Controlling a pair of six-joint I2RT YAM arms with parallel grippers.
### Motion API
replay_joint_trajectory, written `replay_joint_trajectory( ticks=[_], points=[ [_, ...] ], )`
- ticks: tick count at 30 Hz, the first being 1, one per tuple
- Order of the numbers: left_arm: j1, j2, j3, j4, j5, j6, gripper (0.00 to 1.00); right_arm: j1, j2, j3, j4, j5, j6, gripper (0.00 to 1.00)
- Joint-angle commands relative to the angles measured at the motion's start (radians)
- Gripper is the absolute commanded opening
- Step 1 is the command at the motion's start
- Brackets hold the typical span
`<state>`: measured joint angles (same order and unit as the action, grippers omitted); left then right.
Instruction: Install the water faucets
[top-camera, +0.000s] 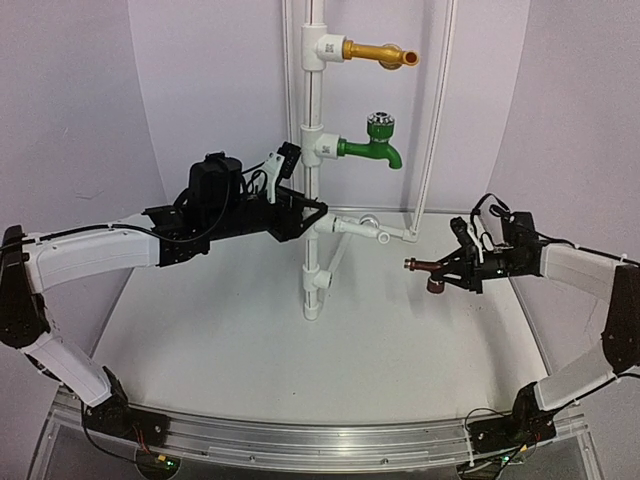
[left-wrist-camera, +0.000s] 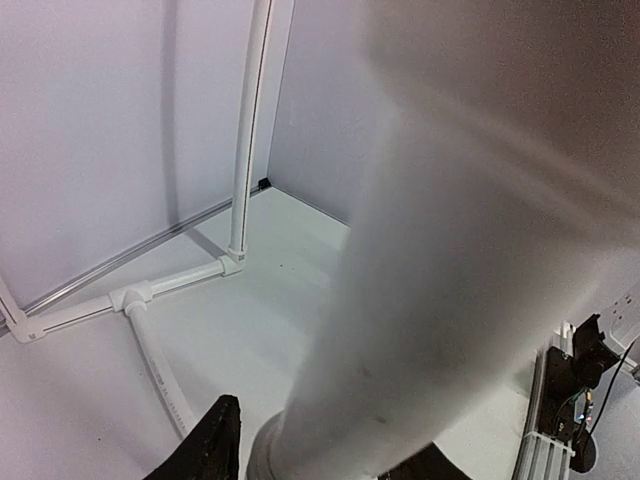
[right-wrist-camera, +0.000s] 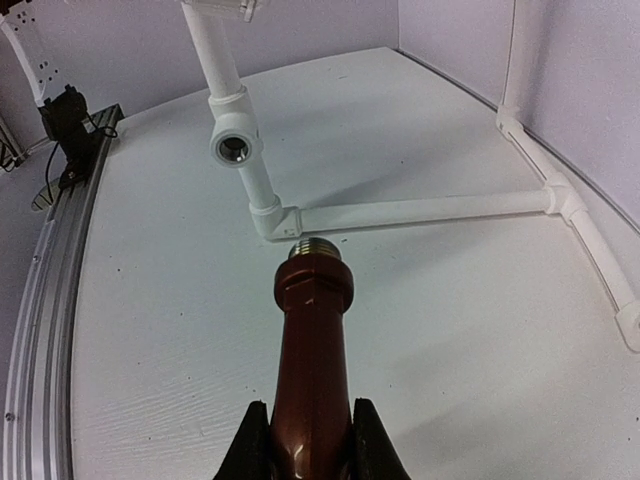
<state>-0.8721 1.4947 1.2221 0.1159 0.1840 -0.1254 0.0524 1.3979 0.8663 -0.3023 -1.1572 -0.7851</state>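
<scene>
The water faucet (right-wrist-camera: 312, 330) is a copper-brown tap whose silver threaded end points away from the camera. My right gripper (right-wrist-camera: 310, 412) is shut on its body. In the top view the faucet (top-camera: 428, 267) hangs level at the right in my right gripper (top-camera: 452, 268), threads toward the white pipe stand (top-camera: 312, 190). An open threaded socket (right-wrist-camera: 237, 148) faces it from the stand's lower tee (top-camera: 323, 283), well apart. My left gripper (top-camera: 310, 213) is at the stand's upright pipe (left-wrist-camera: 450, 250). Its dark fingers (left-wrist-camera: 215, 445) sit on either side of the pipe, closing on it.
A gold faucet (top-camera: 380, 53) and a green faucet (top-camera: 372, 148) with a silver knob are mounted higher on the stand. White floor pipes (right-wrist-camera: 420, 210) run from the stand's base elbow to the back wall. An aluminium rail (top-camera: 320, 435) borders the near edge.
</scene>
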Motion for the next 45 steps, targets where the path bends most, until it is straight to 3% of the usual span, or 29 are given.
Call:
replay_joint_trajectory(
  ticks=[1,9,21,26,36,45],
  points=[
    [0.022,0.033,0.064,0.096,0.05,-0.032,0.42,0.083,-0.042,-0.043,0.401,0.029,0.219,0.0],
    [0.096,0.059,0.048,0.177,0.125,-0.146,0.31,0.237,0.042,-0.126,0.732,0.126,0.211,0.0],
    [0.11,0.069,0.054,0.183,0.176,-0.182,0.23,0.319,0.124,-0.143,0.793,0.094,0.11,0.0],
    [0.11,0.079,0.046,0.195,0.189,-0.198,0.2,0.374,0.178,-0.197,1.011,0.139,0.218,0.0],
    [0.11,0.103,0.052,0.21,0.24,-0.203,0.16,0.392,0.303,-0.223,1.274,0.173,0.357,0.0],
    [0.11,0.108,0.054,0.208,0.249,-0.205,0.1,0.427,0.377,-0.192,1.358,0.221,0.389,0.0]
  ],
)
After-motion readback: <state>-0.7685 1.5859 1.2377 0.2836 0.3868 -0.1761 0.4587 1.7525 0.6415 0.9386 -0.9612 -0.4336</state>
